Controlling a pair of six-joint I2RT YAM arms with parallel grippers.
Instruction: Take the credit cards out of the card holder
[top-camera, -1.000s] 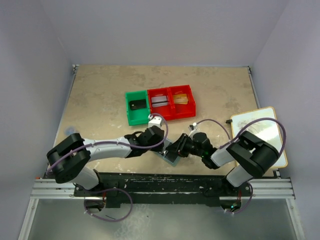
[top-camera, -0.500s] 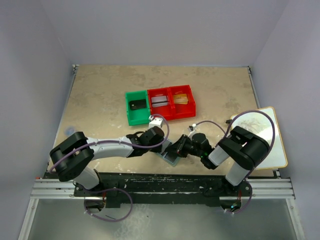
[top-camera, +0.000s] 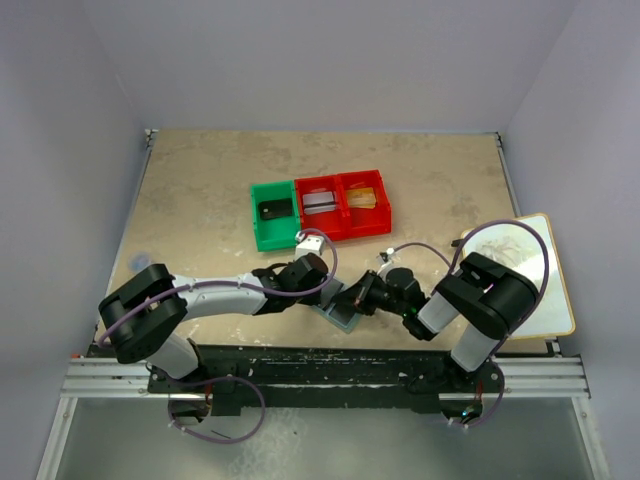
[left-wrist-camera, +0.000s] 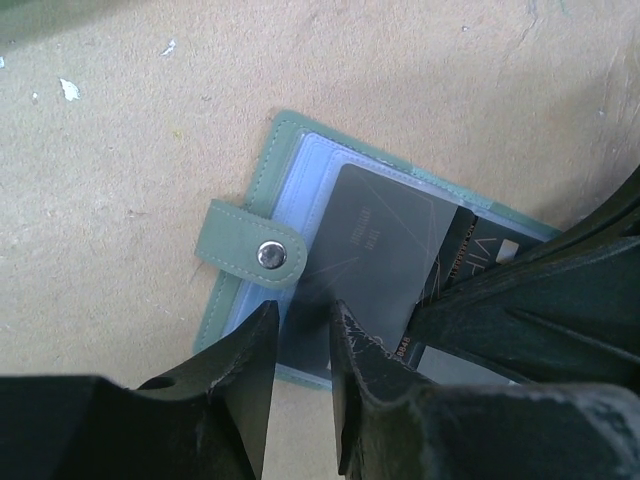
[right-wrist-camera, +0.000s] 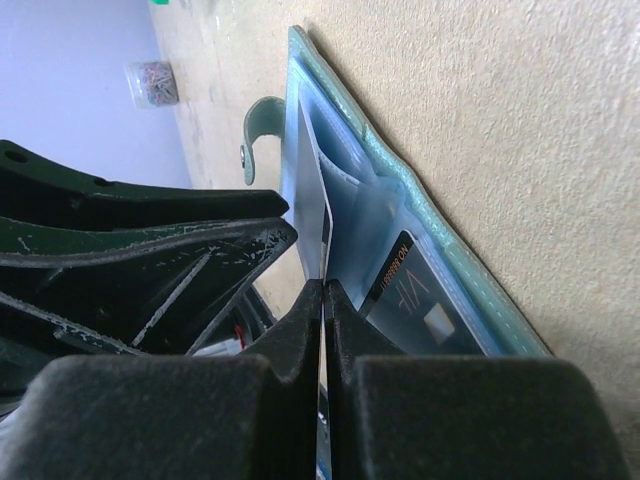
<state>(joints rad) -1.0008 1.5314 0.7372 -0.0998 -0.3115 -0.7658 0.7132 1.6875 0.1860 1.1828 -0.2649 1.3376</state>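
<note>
From where I stand, the bench (top-camera: 200, 190) is a tan, mottled slab, scuffed here and there with small white flecks. Plain pale lavender walls (top-camera: 320, 60) box it in behind and on both sides. A silver metal rail (top-camera: 100, 378) runs along its near edge, with a dull grey surface (top-camera: 330, 450) lower down. The light is soft and even, and shadows are faint.

A robot lab cell: plain lavender walls (top-camera: 300, 60) box in a tan table (top-camera: 200, 190), a left arm (top-camera: 215, 295) and right arm (top-camera: 480, 300) trailing cables (top-camera: 520, 235) are bolted to a metal rail (top-camera: 320, 375) at 6 o'clock, plastic bins (top-camera: 345, 205) sit toward 12 o'clock and a board (top-camera: 556, 285) at 3 o'clock.
</note>
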